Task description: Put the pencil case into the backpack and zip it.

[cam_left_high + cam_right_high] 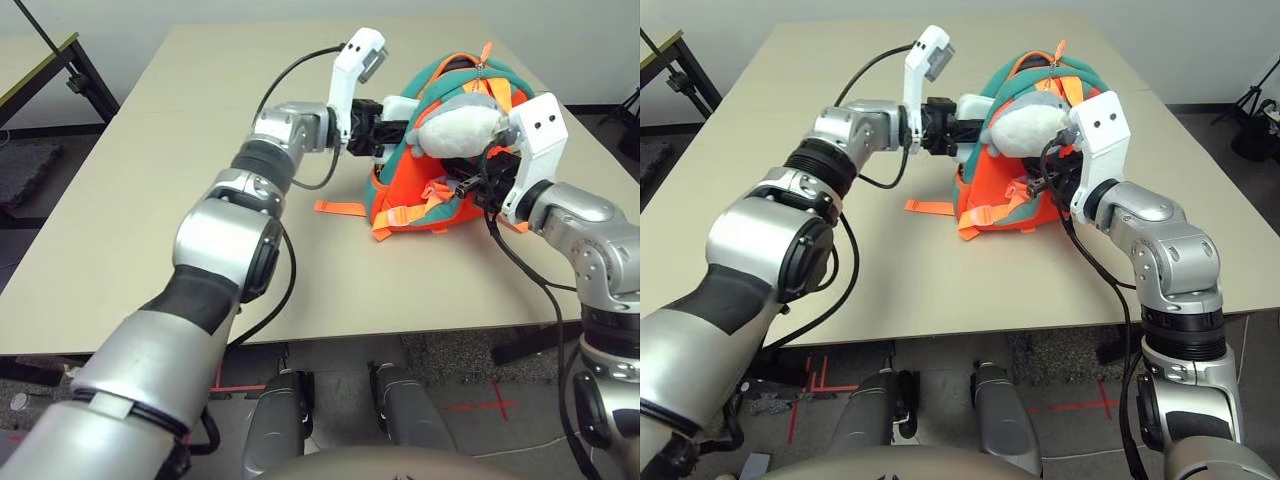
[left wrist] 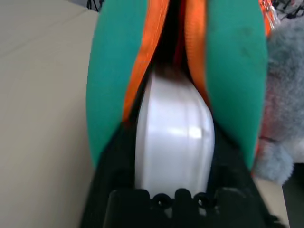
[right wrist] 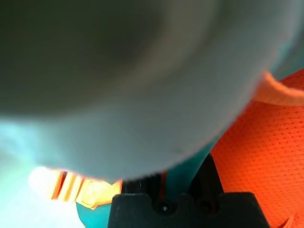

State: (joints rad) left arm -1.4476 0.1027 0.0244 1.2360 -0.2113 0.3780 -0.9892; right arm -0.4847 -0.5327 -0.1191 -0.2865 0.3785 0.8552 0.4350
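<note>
The orange backpack [image 1: 400, 200] with teal trim stands upright in the middle of the table, its grey-white plush fish [image 1: 462, 126] on top. My left gripper [image 1: 384, 131] is opening around the white pencil case [image 2: 173, 137], whose far end is pushed into the zip opening between the teal edges [image 2: 111, 85]. On the other side of the bag, under the plush fish [image 3: 142, 71], my right gripper [image 1: 472, 186] is shut on the backpack's teal edge [image 3: 183, 183].
Loose orange straps [image 1: 340, 208] trail on the beige table [image 1: 150, 200] in front of the bag. A black table frame [image 1: 80, 65] stands at the far left, and a tripod [image 1: 1252, 108] stands past the table's right edge.
</note>
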